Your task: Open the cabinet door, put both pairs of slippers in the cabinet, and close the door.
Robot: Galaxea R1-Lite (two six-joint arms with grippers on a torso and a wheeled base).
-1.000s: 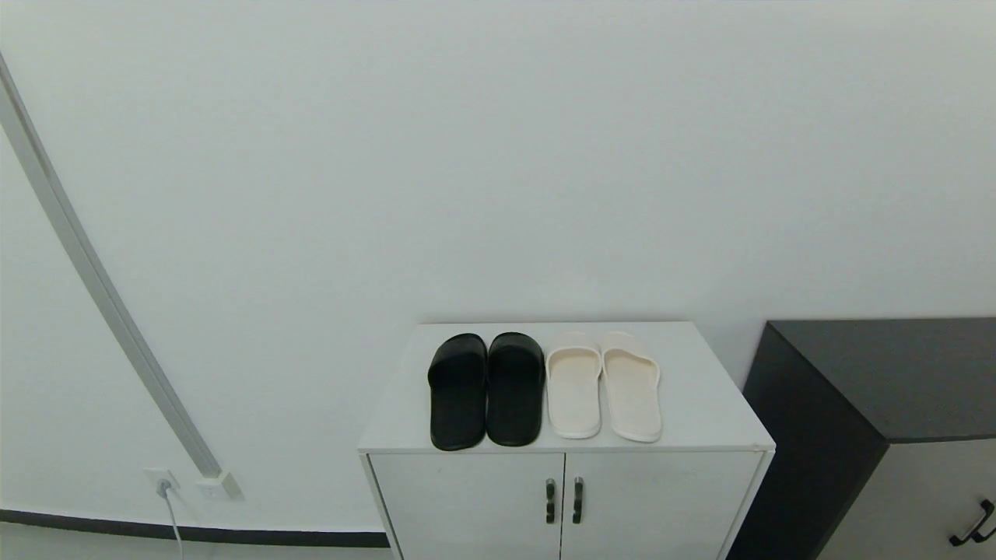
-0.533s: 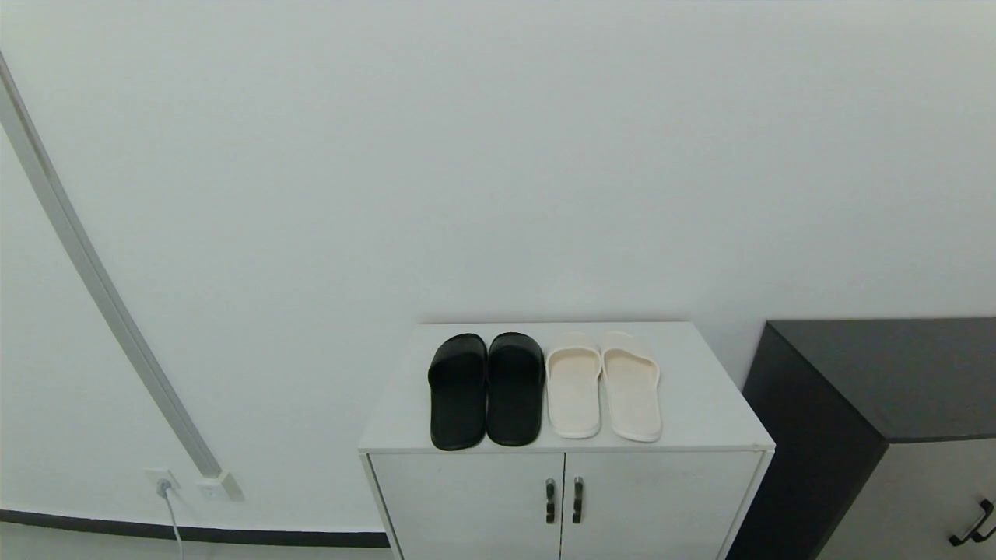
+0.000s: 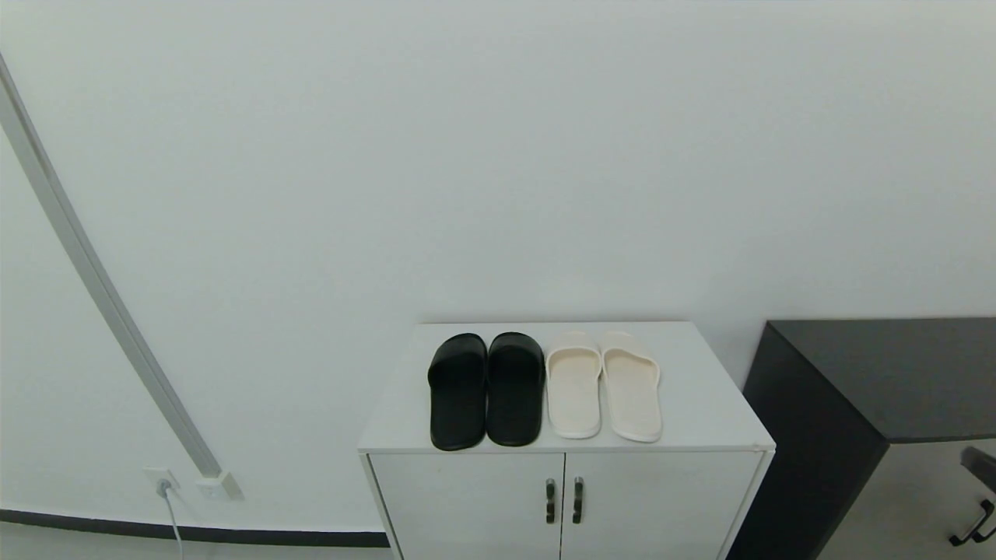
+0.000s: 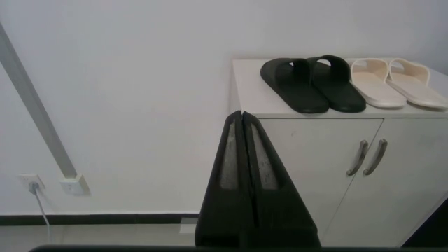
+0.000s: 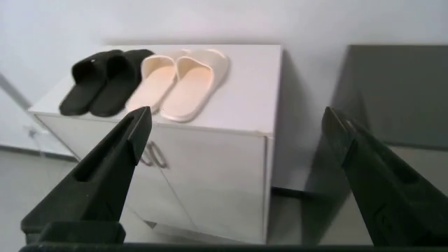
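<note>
While the white cabinet (image 3: 716, 404) is standing with doors shut, black slippers (image 3: 485, 390) and cream slippers (image 3: 604, 386) are lying side by side at its top's front edge, a dark cabinet (image 3: 809, 435) crowding its right. The left claw (image 4: 242, 115) is hanging pressed together, the right claw (image 5: 236, 115) spread wide.

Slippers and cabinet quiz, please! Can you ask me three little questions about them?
1. The black slippers and cream slippers lie side by side on the white cabinet. Which pair is nearer the dark cabinet? A black, B cream.
2. True or false: the white cabinet's doors stand open.
3. Fill in: the right gripper is ___, the left gripper is shut.
Key: 1 B. 2 false, both doors are shut. 3 open.
</note>
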